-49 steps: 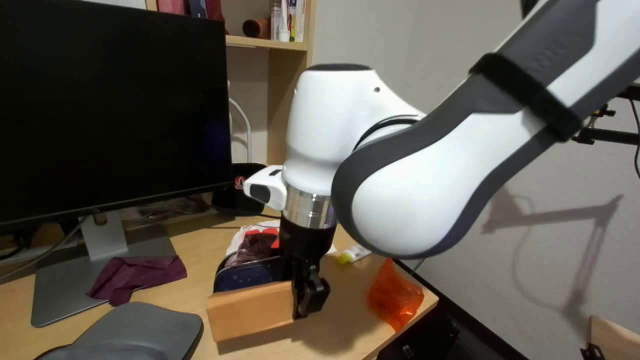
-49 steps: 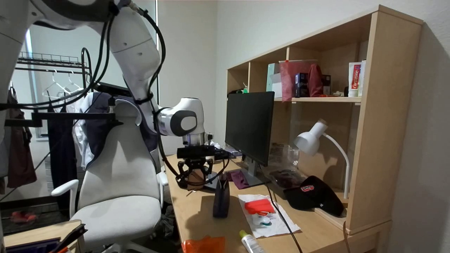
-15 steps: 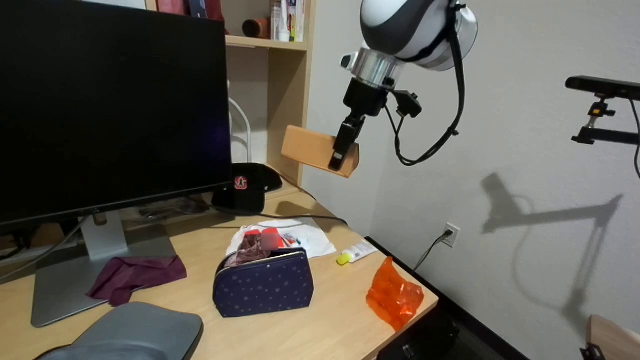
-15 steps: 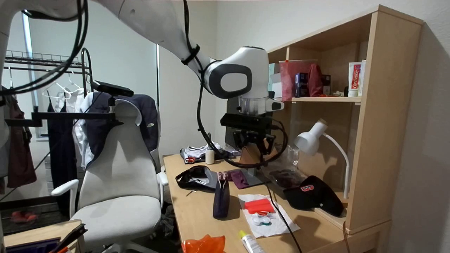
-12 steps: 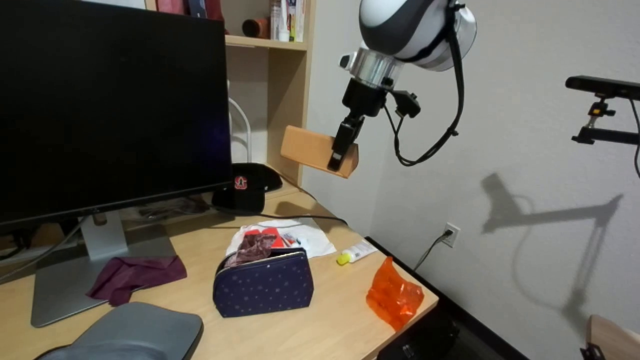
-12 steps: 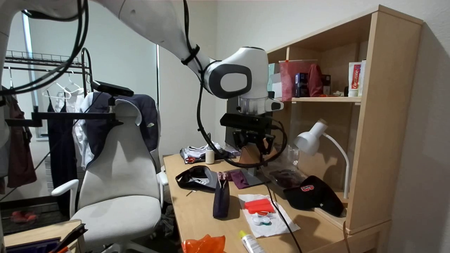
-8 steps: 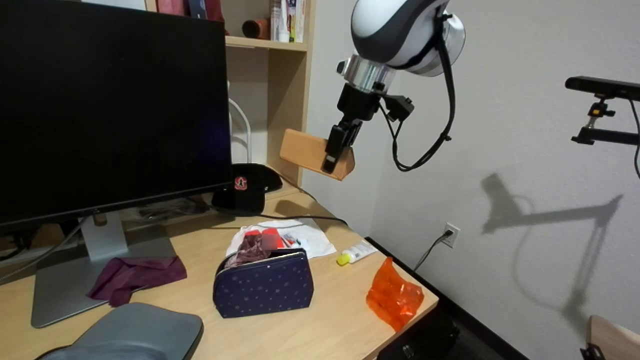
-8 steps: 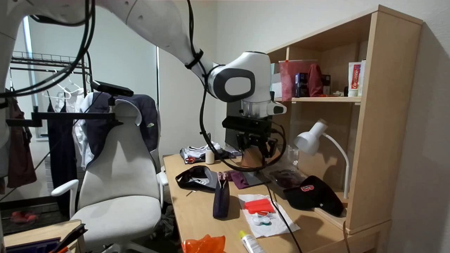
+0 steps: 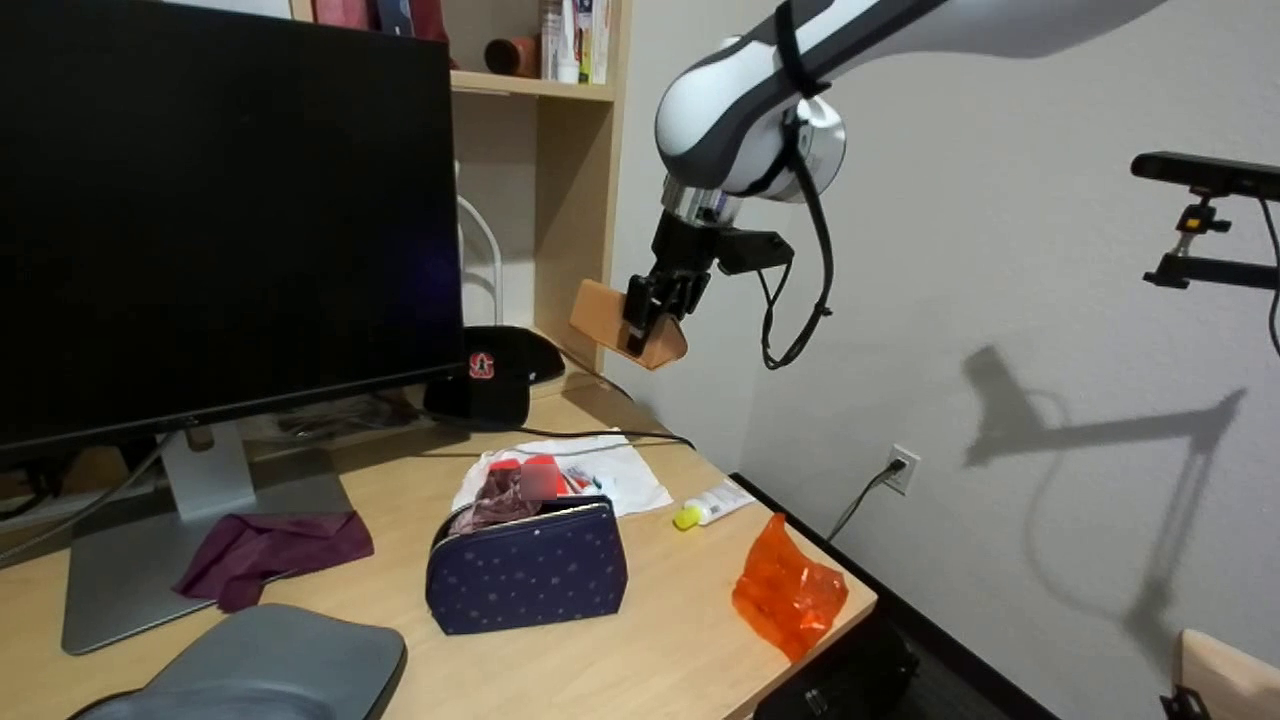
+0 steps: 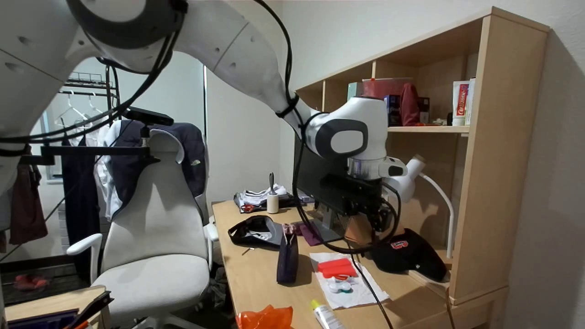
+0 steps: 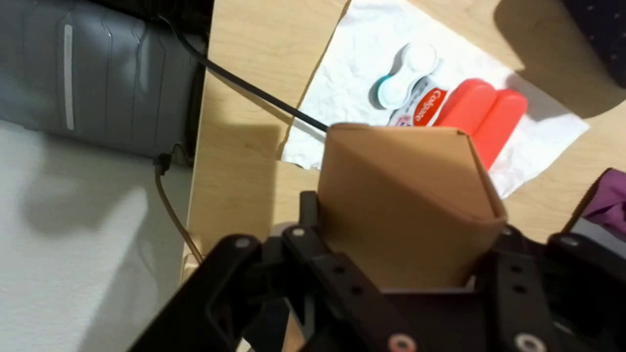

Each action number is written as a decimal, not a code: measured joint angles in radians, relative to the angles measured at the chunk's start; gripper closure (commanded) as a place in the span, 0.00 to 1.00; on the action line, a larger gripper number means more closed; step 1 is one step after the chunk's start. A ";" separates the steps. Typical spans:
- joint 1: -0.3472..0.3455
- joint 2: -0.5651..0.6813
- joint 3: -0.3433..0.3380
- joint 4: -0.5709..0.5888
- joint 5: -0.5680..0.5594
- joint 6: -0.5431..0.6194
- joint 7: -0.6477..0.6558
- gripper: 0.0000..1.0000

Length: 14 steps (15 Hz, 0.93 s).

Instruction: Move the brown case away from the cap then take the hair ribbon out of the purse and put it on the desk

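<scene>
I'm bringing the brown case [image 11: 411,200] lower and closer to the cap [image 9: 485,388] than it was a moment ago — to my eye that's running against the task's wording, unless I'm seeking a spot to set it down. The purse [image 9: 528,575] is standing unzipped on the desk [image 9: 690,610] with the hair ribbon [image 9: 494,502] bunching out of its mouth, so taking that out is still waiting. My gripper [image 11: 408,222] is clamping the case in mid-air, its fingers [image 11: 308,210] sitting partly apart on either side.
</scene>
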 measured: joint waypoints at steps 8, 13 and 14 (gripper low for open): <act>-0.087 0.271 0.045 0.290 -0.001 -0.043 0.049 0.62; -0.136 0.389 0.078 0.413 0.001 -0.088 0.050 0.62; -0.145 0.409 0.088 0.435 0.001 -0.101 0.050 0.37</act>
